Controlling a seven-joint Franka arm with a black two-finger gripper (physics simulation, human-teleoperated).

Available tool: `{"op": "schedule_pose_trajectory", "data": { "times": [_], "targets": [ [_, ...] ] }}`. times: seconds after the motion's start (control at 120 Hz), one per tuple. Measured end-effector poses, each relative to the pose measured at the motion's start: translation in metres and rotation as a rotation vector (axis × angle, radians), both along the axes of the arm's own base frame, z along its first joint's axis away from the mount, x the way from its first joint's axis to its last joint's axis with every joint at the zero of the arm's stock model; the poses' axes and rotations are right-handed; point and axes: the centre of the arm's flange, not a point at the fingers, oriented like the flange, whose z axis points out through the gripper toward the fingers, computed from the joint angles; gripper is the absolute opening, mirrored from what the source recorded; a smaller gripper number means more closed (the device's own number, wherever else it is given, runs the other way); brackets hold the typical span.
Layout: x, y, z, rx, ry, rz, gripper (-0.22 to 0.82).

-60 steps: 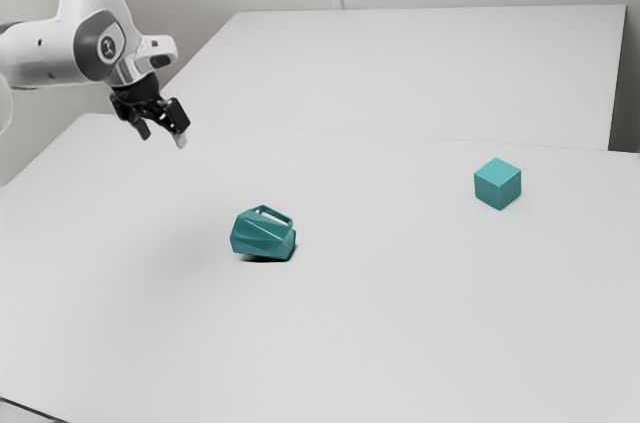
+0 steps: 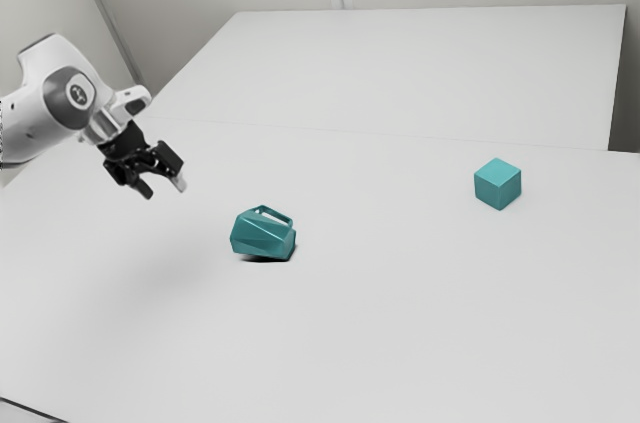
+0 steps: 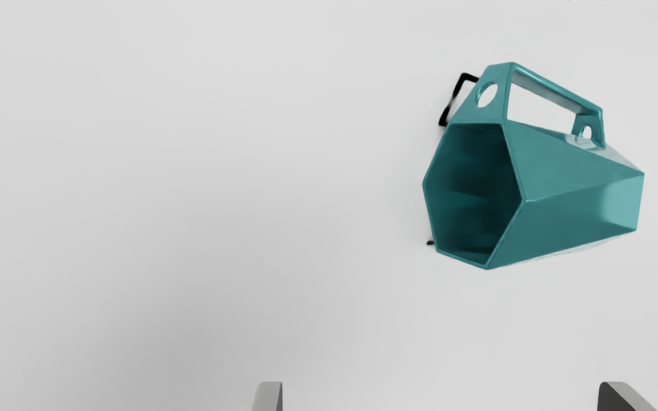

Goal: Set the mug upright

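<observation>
Teal and glossy, the hard-faceted mug (image 3: 534,182) lies on its side on the white counter (image 2: 400,323), so as it lies it is not upright. In the wrist view its open mouth (image 3: 472,194) shows a dark hollow inside, the body narrows towards the base, and the squared handle (image 3: 557,91) stands off one side. I would expect it to be stiff, with no give under a squeeze, and probably light to moderate in weight, though nothing here proves that. The sheen and the slanting facets suggest a slippery skin, and pads pressed across an angled face might skid or roll it; if it is ceramic, a hard knock in tipping could chip the rim. The better hold, to my mind, is across the body near the mouth, on facets that face each other, or on the handle's bar, with the base let down gently as it is righted. The fingers (image 3: 269,397) are spread wide, with nothing between them and touching nothing, held above the counter on the mug's side towards the exterior view's left. A plain teal cube (image 2: 498,184) sits well apart, towards the exterior view's right, out of the way of that work.
</observation>
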Motion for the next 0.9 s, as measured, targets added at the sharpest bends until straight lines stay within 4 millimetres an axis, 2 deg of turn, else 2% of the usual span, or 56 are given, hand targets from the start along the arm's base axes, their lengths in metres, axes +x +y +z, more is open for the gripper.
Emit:
{"op": "schedule_pose_trajectory", "data": {
  "times": [0.233,0.45,0.633,0.9],
  "targets": [
    [0.010,-0.013,-0.038,-0.110,0.019,0.002,0.60],
    [0.008,-0.027,-0.079,-0.241,0.040,0.013,0.60],
    [0.006,-0.031,-0.099,-0.305,0.036,0.012,0.60],
    [0.018,-0.037,-0.118,-0.360,0.000,-0.023,0.60]
  ]
}}
